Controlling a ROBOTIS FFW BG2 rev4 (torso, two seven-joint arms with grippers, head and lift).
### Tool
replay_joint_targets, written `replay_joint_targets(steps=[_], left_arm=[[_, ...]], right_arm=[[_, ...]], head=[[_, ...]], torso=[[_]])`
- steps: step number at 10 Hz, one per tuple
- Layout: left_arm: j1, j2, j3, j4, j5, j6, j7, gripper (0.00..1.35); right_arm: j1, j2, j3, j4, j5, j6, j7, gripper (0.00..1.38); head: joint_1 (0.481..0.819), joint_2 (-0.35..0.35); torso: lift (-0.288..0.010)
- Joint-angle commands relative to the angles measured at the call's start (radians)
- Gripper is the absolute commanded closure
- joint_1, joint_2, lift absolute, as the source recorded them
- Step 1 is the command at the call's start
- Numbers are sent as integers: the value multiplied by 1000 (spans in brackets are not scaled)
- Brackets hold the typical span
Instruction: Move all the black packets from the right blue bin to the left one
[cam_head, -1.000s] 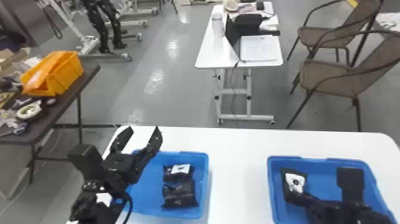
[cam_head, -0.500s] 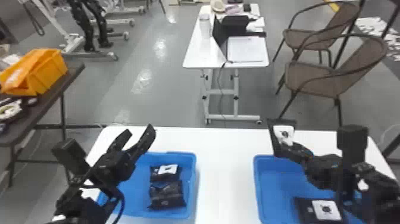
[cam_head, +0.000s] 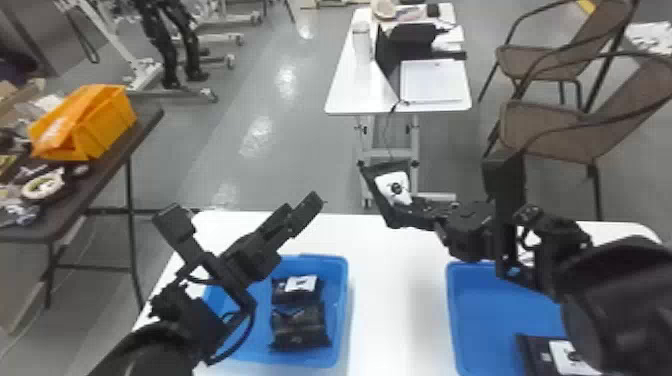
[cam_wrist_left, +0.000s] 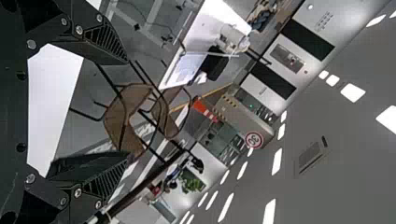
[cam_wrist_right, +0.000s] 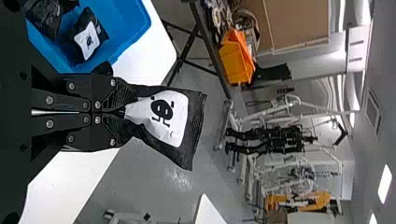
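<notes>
White worktop (cam_head: 395, 280), its straight far edge set against grey floor (cam_head: 295, 160), carried both bins, with a broad strip of its surface between them. Left blue plastic bin (cam_head: 337, 310): a black packet with a white label (cam_head: 299, 284) lay beyond a crumpled glossy black packet (cam_head: 300, 330), both near the right wall. Right blue plastic bin (cam_head: 490, 300): a flat white-labelled black packet (cam_head: 560, 352) was partly covered by the right arm. Left hand (cam_head: 299, 206): fingers spread wide, above the left bin. Right hand (cam_head: 414, 206): fingers pinched one end of a raised black packet with a white printed label (cam_head: 393, 187), clear of both bins' rims.
</notes>
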Motion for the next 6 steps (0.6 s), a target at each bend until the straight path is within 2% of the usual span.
replay_joint_targets(steps=[1,3,6], left_arm=[[-18,-3,-10,25,30,38,-8,314],[-37,9,-20,39,30,60,-17,312],[-54,10,-44,67,19,23,-19,312]], right_arm=[[-80,10,103,73,-40,-18,22,1288],[-142,-3,181,107,-86,-33,35,1288],[-172,-13,224,148,-157,-38,35,1288]], head=[[695,204],[695,240],[695,268]], torso=[[0],[0],[0]])
